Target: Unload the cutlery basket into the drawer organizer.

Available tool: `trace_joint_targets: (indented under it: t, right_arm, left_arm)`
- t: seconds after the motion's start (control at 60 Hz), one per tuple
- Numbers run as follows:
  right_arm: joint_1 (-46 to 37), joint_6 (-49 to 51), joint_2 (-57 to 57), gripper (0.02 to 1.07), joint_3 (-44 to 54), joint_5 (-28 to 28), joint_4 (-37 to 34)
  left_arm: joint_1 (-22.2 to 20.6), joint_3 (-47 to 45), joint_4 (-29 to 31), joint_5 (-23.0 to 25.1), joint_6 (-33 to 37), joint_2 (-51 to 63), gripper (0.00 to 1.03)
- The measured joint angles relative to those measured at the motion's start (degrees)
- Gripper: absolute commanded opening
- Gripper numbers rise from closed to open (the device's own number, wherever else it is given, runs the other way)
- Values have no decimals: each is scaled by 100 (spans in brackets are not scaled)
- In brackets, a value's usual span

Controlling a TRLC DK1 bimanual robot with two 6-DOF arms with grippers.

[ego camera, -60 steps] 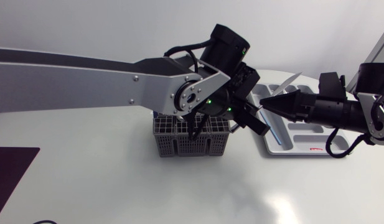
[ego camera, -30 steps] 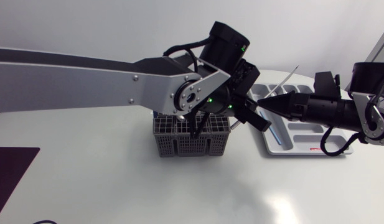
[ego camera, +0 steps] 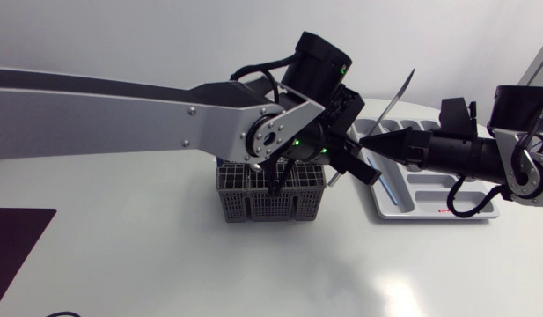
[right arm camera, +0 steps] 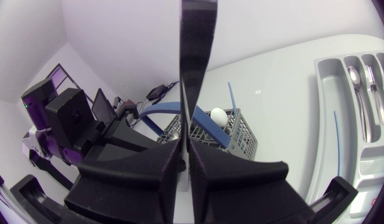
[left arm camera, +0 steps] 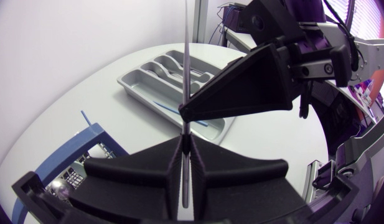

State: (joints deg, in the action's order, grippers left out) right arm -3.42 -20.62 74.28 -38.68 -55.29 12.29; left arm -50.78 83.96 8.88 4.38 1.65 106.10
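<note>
The table (ego camera: 165, 264) is white and smooth, with a soft shine, and its far edge is rounded. A dark flat patch (ego camera: 11, 255) lies at its near corner, far from both hands.

The basket (ego camera: 271, 198) is grey plastic with walls of fine grid and stands just under the left hand (ego camera: 346, 158). In the right wrist view the basket (right arm camera: 241, 134) is beyond the right hand (right arm camera: 187, 162). It has a blue flat handle and holds a thin blue stick (right arm camera: 229, 93) that stands upright and a white round thing (right arm camera: 218, 115); I cannot tell what the white thing is.

The tray (ego camera: 429, 189) is pale grey plastic with long compartments and lies under the right hand (ego camera: 368, 141) and its arm. In it are a metal spoon (right arm camera: 355, 78) and a metal fork (right arm camera: 370, 74), each in its own compartment, and a thin blue stick (right arm camera: 337, 134) in the next one.

The knife (ego camera: 399, 92) is thin bright metal and is in the air between basket and tray, tilted, with the blade pointing up. The left hand (left arm camera: 185, 168) is clenched on its lower part. The tips of the right hand (left arm camera: 184, 114) grasp the same knife (left arm camera: 187, 74) just ahead of the left fingers, so both hands hold it together.
</note>
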Motion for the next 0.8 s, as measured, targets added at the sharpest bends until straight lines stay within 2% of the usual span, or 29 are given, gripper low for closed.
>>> trace_joint_targets:
  t: [0.433,0.583,0.7,0.8]
  right_arm:
    - [-44,2,-131,13,52,31,0]
    - [-83,4,-197,13,85,26,-2]
    - [-127,33,-229,13,133,42,-9]
    - [-260,131,-229,13,140,77,-50]
  left_arm:
    - [-2,-13,-85,24,-17,0,4]
    - [-2,-15,-109,48,-15,0,19]
    - [0,-72,-127,72,-15,-22,43]
    - [7,-116,-114,72,-15,-118,58]
